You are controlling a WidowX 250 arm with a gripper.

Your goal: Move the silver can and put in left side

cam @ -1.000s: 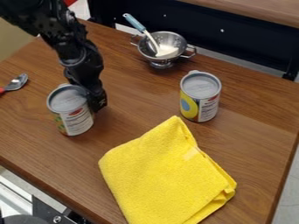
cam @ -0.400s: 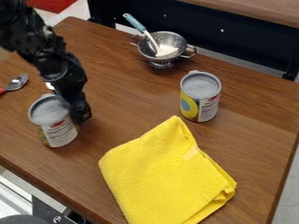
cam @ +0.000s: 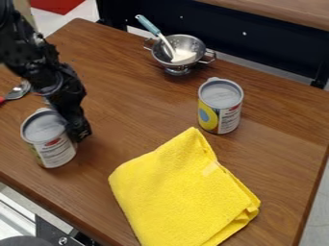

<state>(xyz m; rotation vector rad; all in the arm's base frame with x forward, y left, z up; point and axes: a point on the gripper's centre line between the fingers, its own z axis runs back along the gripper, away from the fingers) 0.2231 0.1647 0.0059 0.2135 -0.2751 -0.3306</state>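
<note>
Clock readings taken from the centre of the camera view, 12 at the far edge. Gripper (cam: 72, 126) at 9 o'clock, low over the worktop (cam: 135, 115), pinching the silver can (cam: 47, 138); one finger lies along the can's 3 o'clock side. Black arm (cam: 40, 65) slants down to it from the 10 o'clock edge. Held can sits between 8 and 9 o'clock, roughly upright, grey lid up, pale label towards the camera. Contact between its base and the worktop: cannot tell.

Further out: spoon (cam: 18, 90) between 9 and 10 o'clock, bowl near the arm, red handle running off the view's edge. Yellow cloth (cam: 183, 192), folded, between 5 and 6 o'clock, flat on the worktop. Second can (cam: 220, 108), upright, between 2 and 3 o'clock, well apart from the held one, yellow and blue on its label. Small metal colander (cam: 178, 66) at 12 o'clock, with a blue-handled utensil (cam: 148, 25) leaning in it, handle over the rim towards 11 o'clock
</note>
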